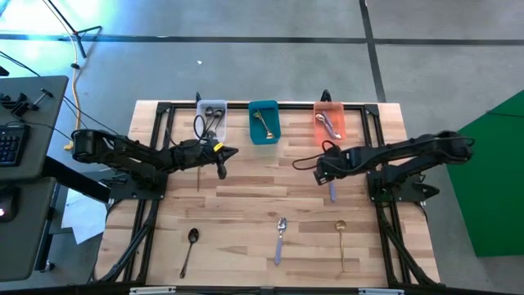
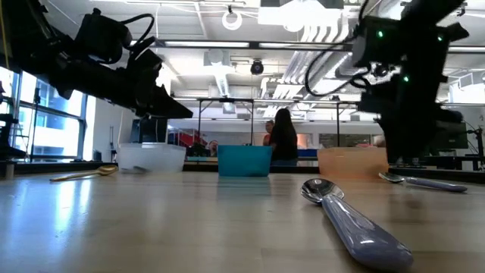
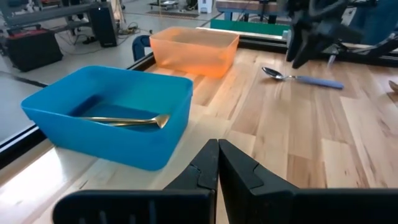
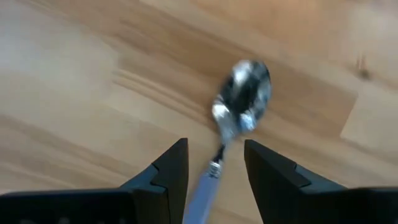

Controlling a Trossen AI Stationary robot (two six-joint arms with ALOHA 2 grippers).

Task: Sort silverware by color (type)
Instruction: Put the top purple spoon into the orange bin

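Your right tool (image 4: pixel 214 163) sits with its fingers apart, straddling the neck of a silver spoon with a lavender handle (image 4: pixel 239 99) that lies flat on the table (image 1: pixel 246 205), right of centre in the high view, just below the orange bin (image 1: pixel 329 123). To do this pick well, I judge you should come straight down so both fingers land on the table either side of the neck, then close on the thin metal part rather than the bowl, which would likely slip. Keep the spoon's handle centred in the gap; it looks slightly toward the left finger in the right wrist view.

Your left tool (image 3: pixel 217 163) has its fingers together and holds nothing, waiting above the table at centre-left of the high view, near the clear bin (image 1: pixel 211 121).

Along the top edge of the table, the clear bin holds dark spoons, the teal bin (image 1: pixel 263 123) holds one gold spoon (image 3: pixel 121 121), and the orange bin holds one silver one. Three more lie along the lower part of the frame: a black spoon (image 1: pixel 189 250), another lavender-handled spoon (image 1: pixel 279 239) and a second gold spoon (image 1: pixel 341 242).
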